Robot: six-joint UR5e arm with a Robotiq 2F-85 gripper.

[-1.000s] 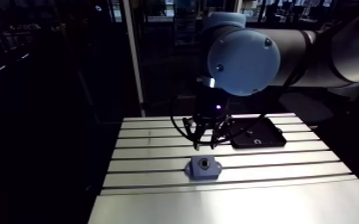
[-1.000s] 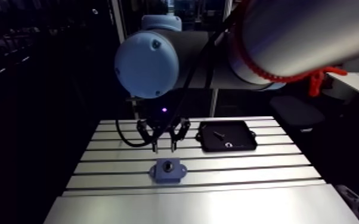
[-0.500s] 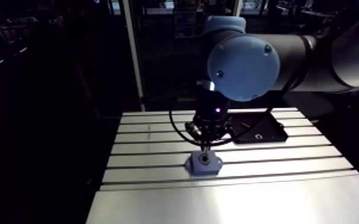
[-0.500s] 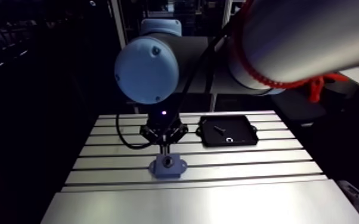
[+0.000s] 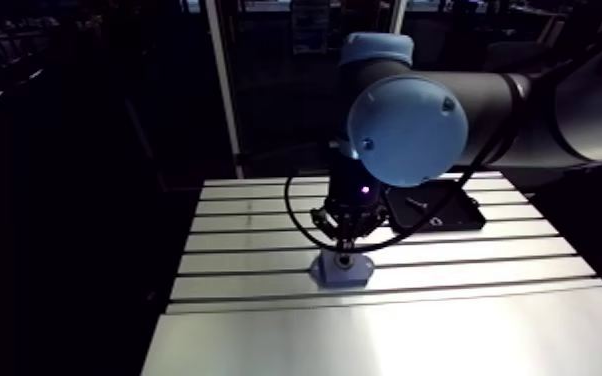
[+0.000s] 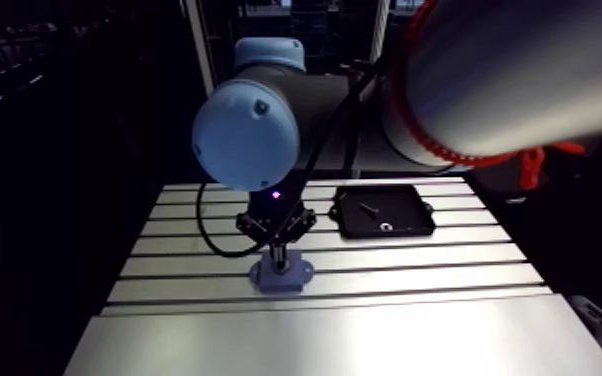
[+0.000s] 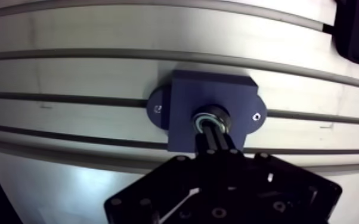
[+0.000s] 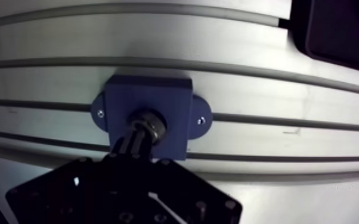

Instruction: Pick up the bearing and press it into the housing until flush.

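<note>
Pressing on silver ring bearing (image 8: 153,124) in blue block housing (image 7: 212,89): hand (image 7: 213,128), fingers closed together; black tray (image 6: 415,215) at two o'clock on slotted aluminium surface (image 6: 415,270).

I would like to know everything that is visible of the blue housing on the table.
The housing is a dark blue, plastic-looking block: square, with a rounded ear on each side, each with a small hole or screw. It lies flat on the slotted table, across one groove. The metal bearing sits in its middle bore, with the shut pincer resting upon it.
</note>
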